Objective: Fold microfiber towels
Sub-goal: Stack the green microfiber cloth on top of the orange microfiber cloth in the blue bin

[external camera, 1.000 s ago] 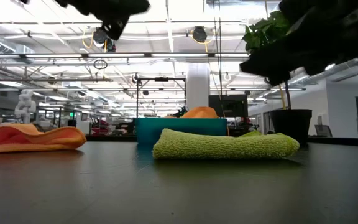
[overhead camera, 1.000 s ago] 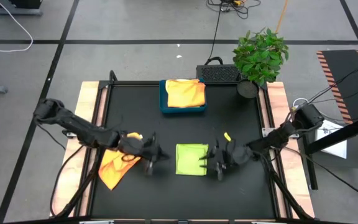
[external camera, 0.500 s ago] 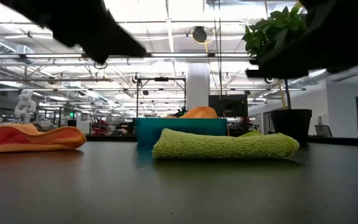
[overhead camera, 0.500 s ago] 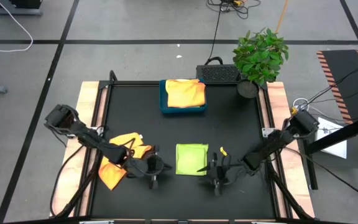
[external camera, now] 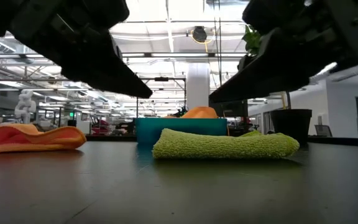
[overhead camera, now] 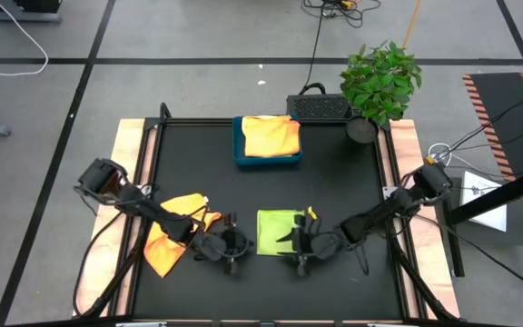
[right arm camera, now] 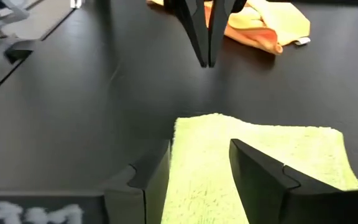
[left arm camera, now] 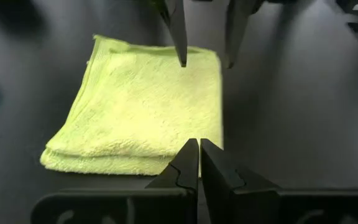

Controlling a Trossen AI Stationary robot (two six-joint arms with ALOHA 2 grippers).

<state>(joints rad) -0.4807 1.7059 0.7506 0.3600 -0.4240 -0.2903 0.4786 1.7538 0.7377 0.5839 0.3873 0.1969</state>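
A lime green towel (overhead camera: 278,232) lies folded into several layers, flat on the black table near its front middle; it also shows in the left wrist view (left arm camera: 142,118) and the right wrist view (right arm camera: 272,155). My left gripper (overhead camera: 242,243) (left arm camera: 199,143) is shut and hovers just left of the towel's left edge, pointing at it. My right gripper (overhead camera: 291,240) (right arm camera: 201,144) is open and hovers over the towel's right part, fingers pointing left. In the low view both grippers, left (external camera: 138,90) and right (external camera: 219,96), stand clear above the towel (external camera: 225,144).
A crumpled orange and yellow towel (overhead camera: 175,234) lies at the front left beside my left arm. A blue tray (overhead camera: 240,156) at the far middle holds a folded orange towel (overhead camera: 269,136). A potted plant (overhead camera: 379,82) stands at the far right corner.
Both grippers have come down lower over the table and closed in on the green towel. My right gripper has gone toward the table's left edge, over the towel's right part. My left gripper has gone toward the near edge and a little right. The towel has stayed still.
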